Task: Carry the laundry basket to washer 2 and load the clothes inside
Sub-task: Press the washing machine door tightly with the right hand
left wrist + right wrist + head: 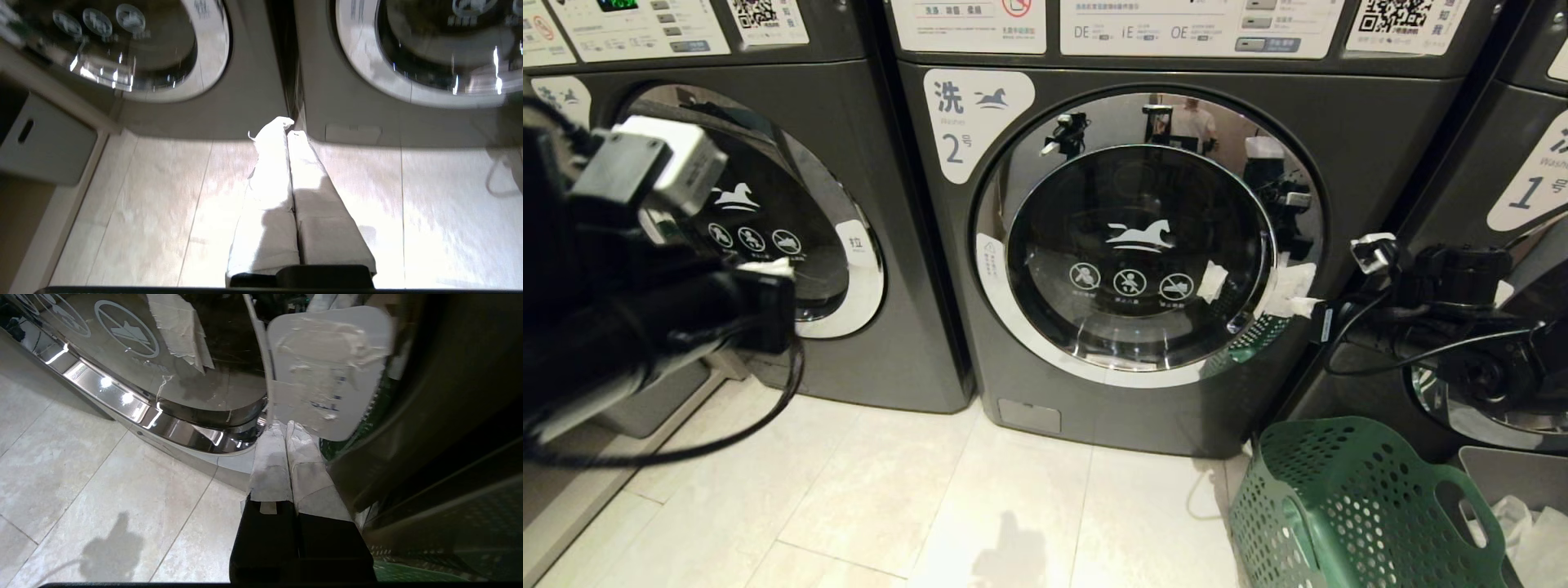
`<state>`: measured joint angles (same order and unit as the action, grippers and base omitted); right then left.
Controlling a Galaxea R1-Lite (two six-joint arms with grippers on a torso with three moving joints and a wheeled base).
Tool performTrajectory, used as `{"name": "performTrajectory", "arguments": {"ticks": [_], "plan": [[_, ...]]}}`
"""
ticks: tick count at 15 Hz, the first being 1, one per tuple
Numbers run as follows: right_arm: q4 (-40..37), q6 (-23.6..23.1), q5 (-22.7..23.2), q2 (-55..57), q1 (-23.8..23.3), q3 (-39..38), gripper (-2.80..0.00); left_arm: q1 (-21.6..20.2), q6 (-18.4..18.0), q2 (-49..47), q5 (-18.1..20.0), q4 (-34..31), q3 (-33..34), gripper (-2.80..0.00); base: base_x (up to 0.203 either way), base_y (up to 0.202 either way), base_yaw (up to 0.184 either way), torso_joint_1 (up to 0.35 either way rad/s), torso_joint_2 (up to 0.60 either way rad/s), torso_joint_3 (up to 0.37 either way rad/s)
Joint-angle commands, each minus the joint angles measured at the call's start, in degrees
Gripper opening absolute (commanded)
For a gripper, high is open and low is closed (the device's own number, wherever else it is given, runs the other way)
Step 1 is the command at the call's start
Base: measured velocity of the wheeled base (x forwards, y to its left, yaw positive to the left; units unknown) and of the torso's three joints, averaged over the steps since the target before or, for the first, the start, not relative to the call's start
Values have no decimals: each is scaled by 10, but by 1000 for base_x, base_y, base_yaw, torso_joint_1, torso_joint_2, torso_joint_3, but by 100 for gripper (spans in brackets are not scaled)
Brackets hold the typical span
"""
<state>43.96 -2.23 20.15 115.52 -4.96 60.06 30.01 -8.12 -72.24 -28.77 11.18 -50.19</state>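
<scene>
Facing washer 2 (1143,245), I see its round door (1139,237) is shut, so no clothes can go in yet. My green laundry basket (1347,506) sits on the floor (890,506) just right of it. My right gripper (286,428), fingers pressed together on nothing, is at the taped door handle (327,371); closed like this, it could slide off rather than hook it. My left gripper (290,126), also together and empty, hangs above the floor.
</scene>
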Motion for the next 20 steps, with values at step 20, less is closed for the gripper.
{"name": "performTrajectory", "arguments": {"ticks": [20], "plan": [[124,-5,-127,139,33,114,-280,-19,99,434,2,-461,82,-280,0,0,0,0,0,0]]}}
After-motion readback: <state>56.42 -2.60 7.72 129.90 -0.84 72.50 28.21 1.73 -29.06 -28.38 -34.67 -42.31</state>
